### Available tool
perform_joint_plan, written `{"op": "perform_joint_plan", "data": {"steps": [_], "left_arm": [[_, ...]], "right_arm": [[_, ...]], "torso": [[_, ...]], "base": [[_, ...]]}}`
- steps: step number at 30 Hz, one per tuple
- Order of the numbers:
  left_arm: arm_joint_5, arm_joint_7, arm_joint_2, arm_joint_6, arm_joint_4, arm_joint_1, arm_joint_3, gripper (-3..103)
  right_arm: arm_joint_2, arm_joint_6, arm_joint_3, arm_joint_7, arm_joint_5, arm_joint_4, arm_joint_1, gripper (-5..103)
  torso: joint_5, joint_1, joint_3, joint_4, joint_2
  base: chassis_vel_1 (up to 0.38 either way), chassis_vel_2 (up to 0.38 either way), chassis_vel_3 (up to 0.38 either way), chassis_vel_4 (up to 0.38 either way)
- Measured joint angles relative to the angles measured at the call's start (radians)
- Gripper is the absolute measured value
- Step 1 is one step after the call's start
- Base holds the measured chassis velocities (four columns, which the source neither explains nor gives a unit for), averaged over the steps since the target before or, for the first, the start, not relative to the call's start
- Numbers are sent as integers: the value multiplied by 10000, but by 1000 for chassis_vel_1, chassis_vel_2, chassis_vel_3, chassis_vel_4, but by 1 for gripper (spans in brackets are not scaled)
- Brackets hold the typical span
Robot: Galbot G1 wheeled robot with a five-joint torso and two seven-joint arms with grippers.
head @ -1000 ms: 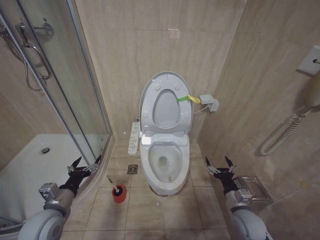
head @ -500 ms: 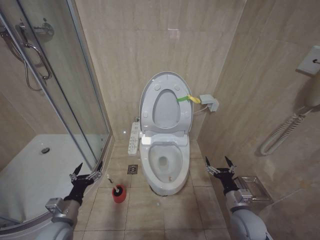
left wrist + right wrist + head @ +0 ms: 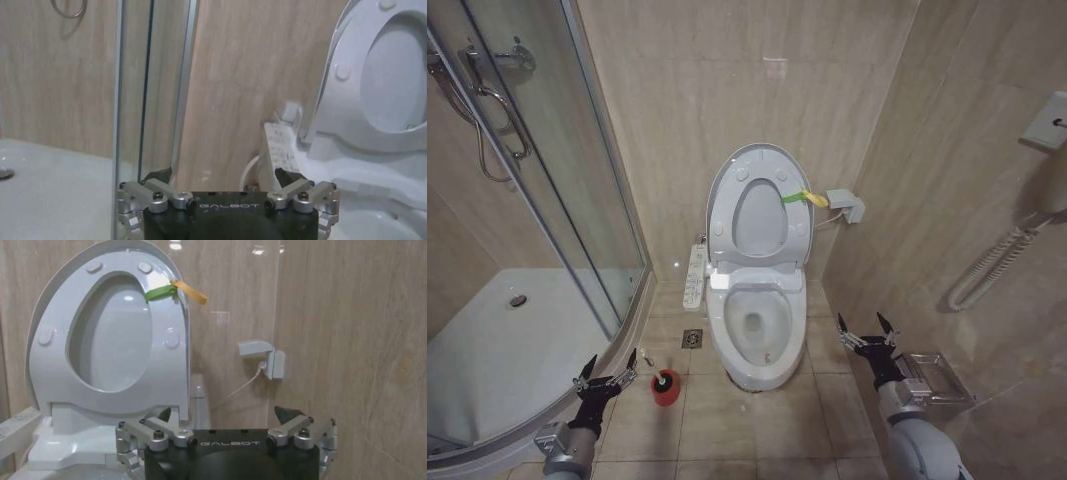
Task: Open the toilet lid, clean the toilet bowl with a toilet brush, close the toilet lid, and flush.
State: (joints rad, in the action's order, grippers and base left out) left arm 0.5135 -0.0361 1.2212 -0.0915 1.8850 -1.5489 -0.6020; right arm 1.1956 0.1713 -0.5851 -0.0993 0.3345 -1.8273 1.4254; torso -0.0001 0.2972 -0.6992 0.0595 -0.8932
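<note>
In the head view the toilet lid (image 3: 758,205) stands upright against the wall, at 12 o'clock from the toilet bowl (image 3: 758,345), with its yellow-green strap (image 3: 803,198) at the right edge. The bowl is open. The toilet brush (image 3: 663,381) stands in a small red holder (image 3: 665,393) on the floor, at 9 o'clock from the bowl. The left hand (image 3: 607,371) hovers just beside the brush, at its 9 o'clock, with the fingers spread apart. The right hand (image 3: 865,330) waits at 3 o'clock from the bowl, fingers also apart and holding nothing.

I judge the brush to be light and stiff, with a thin pale handle that can tip easily in its cup; the handle is too small here to see well, so probably the best hold is at its upper part, above the black bristles.

In the left wrist view the left hand (image 3: 227,182) is open toward the shower glass (image 3: 133,85) and the side button panel (image 3: 281,155).

In the right wrist view the right hand (image 3: 228,420) is open before the raised lid (image 3: 110,340).
</note>
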Motion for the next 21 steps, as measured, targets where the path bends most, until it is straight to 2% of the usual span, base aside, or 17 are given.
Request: {"op": "perform_joint_plan", "data": {"steps": [6,21], "left_arm": [[419,-97,-474,190,508,-80,-246,100],[415,-94,-459,185,400,-26,-260,100]], "right_arm": [[0,0,0,0,0,0,0,100],[0,0,0,0,0,0,0,100]], "torso": [[2,0,0,1,0],[1,-4,1,0,-1]], "base": [[0,0,0,0],[-2,4,2,-3]]}}
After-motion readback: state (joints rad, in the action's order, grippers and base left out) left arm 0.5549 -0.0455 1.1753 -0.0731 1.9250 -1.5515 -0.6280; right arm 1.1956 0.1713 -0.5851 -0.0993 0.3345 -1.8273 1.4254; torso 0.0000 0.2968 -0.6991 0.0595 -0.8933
